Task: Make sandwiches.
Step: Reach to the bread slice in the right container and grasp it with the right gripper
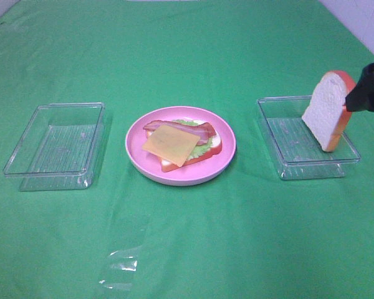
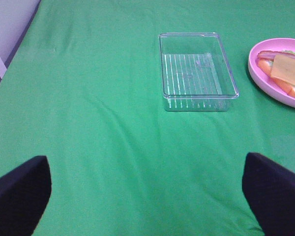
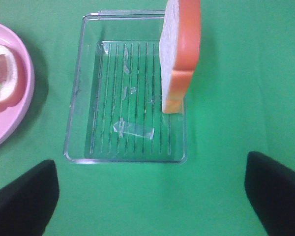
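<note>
Your round pink plate (image 1: 227, 159) holding open sandwich (image 1: 182, 145) topped with yellow cheese square (image 1: 170, 144), white bread slice (image 1: 326, 112) standing on edge in right clear plastic tray (image 1: 287, 168), left clear plastic tray (image 1: 25, 168) bare, your left gripper (image 2: 147, 196) and right gripper (image 3: 150, 196) both wide open, gripping nothing.

On the plate (image 1: 174, 171), the cheese (image 1: 169, 144) hides only part of the bacon (image 1: 202, 130) and lettuce (image 1: 202, 148) beneath it. The right claw (image 1: 369, 87) is cut off by the overhead view's edge beside the bread slice (image 1: 327, 111), so contact with the slice cannot be told. Both wrist views crop the plate.
</note>
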